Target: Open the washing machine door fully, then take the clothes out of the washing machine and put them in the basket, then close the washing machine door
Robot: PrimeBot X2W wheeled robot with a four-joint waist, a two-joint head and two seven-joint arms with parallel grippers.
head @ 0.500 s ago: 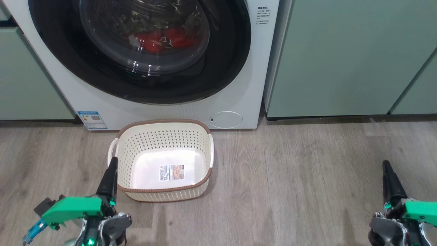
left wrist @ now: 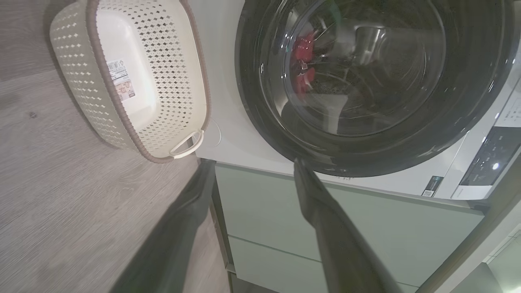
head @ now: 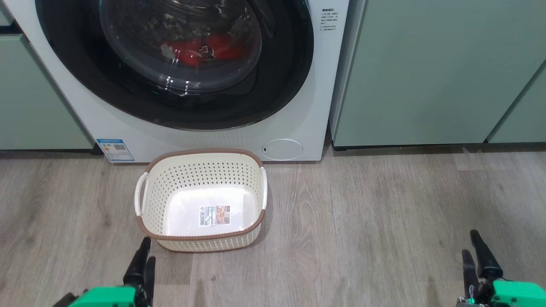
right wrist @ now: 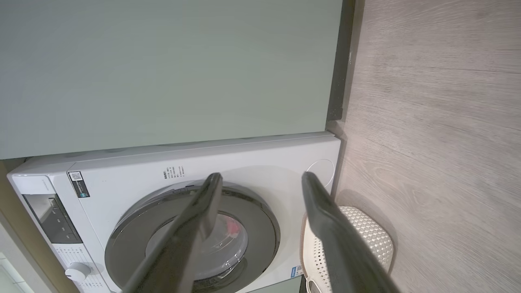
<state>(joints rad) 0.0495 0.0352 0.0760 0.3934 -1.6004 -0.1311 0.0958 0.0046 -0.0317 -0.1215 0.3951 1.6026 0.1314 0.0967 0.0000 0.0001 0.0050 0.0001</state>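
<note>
Left gripper (head: 145,256): I see its fingers apart, holding nothing.
Right gripper (head: 471,243): fingers apart too, holding nothing.
Basket (head: 204,151): on the floor, just ahead of my left fingertips.
Door (head: 281,85): shut on the washing machine (head: 298,128), beyond the basket.
Clothes (head: 200,49): red, behind the door's window.
</note>
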